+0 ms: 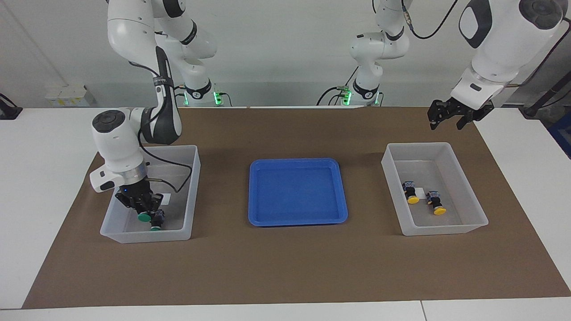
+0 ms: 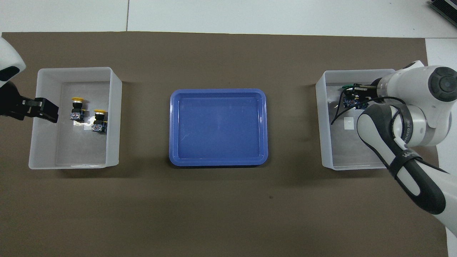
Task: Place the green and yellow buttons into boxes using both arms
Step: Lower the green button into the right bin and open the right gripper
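Inside the clear plastic box [image 1: 150, 196] at the right arm's end of the counter [image 1: 285, 267], the right gripper [image 1: 142, 208] reaches down, jaws closed on one green button [image 1: 144, 217], cap pointing away from the robots; the second green button [image 1: 156, 221] lies touching beside it. Both yellow buttons [image 1: 423, 198] lie in the other box [image 1: 433, 187], caps likewise. The left gripper [image 1: 448, 117] waits raised above that box's outer side, jaws wide. The glossy blue tray [image 1: 297, 191] sits mid-counter

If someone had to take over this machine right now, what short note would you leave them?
Right gripper: down in the clear plastic box at the right arm's end, at a green-capped push-button; its grip is unclear. A second green-capped button lies beside it.
Left gripper: open, waiting above the table near the other clear box.
Done: both yellow-capped buttons lie in that box.
The blue plastic tray holds nothing.
Left: likely only releasing the green button and withdrawing.
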Available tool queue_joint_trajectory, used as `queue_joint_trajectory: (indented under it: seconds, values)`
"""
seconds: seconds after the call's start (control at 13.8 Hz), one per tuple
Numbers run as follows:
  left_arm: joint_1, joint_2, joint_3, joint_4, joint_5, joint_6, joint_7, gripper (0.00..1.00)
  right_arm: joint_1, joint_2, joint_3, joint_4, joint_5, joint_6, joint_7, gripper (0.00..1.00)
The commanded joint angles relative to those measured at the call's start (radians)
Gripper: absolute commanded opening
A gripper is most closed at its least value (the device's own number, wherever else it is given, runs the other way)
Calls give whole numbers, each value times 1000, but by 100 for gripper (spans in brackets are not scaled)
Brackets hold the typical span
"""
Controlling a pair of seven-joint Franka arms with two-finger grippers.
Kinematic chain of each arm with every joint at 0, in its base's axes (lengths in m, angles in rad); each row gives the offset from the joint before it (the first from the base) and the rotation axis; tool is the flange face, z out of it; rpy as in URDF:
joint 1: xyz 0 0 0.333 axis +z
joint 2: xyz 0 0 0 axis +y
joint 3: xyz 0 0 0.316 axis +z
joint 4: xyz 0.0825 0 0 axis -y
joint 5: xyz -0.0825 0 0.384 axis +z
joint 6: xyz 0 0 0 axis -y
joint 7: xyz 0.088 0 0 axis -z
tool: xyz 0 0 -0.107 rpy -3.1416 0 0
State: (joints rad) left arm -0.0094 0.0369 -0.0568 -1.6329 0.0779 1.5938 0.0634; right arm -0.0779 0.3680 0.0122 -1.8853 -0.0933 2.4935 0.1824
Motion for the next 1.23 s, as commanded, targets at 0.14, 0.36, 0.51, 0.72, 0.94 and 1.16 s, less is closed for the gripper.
queue_joint_trajectory:
  seconds: [0.14,0.36,0.51,0.72,0.94,1.16]
  values:
    - [-9,-48,-2,-42,16,34,-7,100,-20,17,12,14,6,19,-35,69]
    - [-12,-54,-14,11,14,21,-5,100,-14,2,14,15,6,-2,-32,79]
    - [-14,-69,-18,1,14,31,-7,100,-13,-43,14,15,9,-53,-32,100]
    - [-17,-77,-18,-12,14,44,-4,100,-2,-112,14,26,12,-148,-31,100]
    - [-9,-80,-17,-16,14,32,-4,100,6,-133,17,116,12,-292,-24,100]
    - [2,-80,-11,-16,14,34,-4,100,20,-181,54,169,14,-422,-20,100]
